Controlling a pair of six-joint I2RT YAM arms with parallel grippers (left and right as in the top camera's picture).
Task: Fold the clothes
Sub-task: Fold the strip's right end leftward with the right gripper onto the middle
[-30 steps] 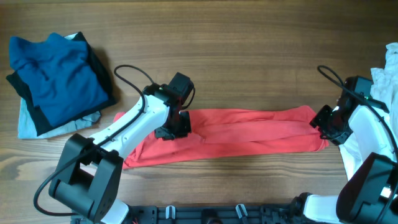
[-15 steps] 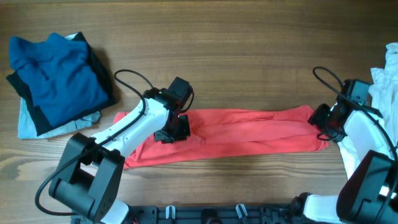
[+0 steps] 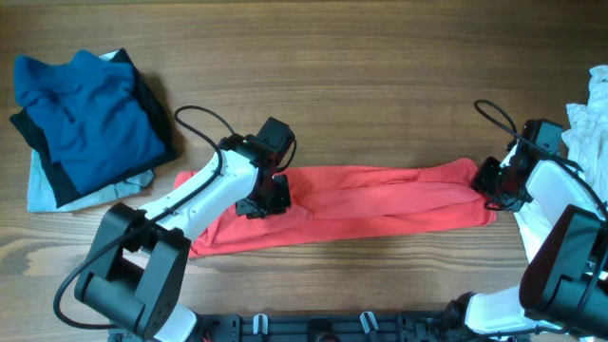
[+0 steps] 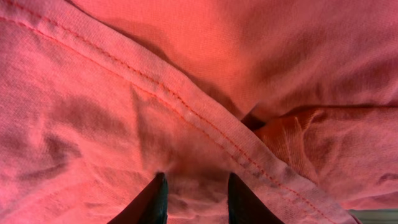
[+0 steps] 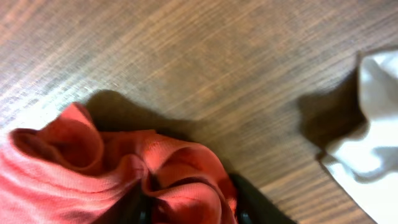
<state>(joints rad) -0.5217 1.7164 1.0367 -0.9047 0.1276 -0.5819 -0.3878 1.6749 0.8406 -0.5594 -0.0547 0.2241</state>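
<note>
Now the red T-shirt (image 3: 380, 201) lies stretched in a long band across the counter (image 3: 380, 85); the left gripper (image 4: 194, 198) pinches its cloth, the right gripper (image 5: 191, 208) is closing on its bunched end.

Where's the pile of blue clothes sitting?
Overhead view: the folded pile of dark blue cotton clothes sits at the wooden table's far-left corner, apart from the red cotton shirt.

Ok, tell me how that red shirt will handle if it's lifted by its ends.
The red T-shirt is probably floppy: it lies creased and bunched at its right end. Lifted, its middle would likely sag. It looks thin and light, so it may drag across the table.
</note>
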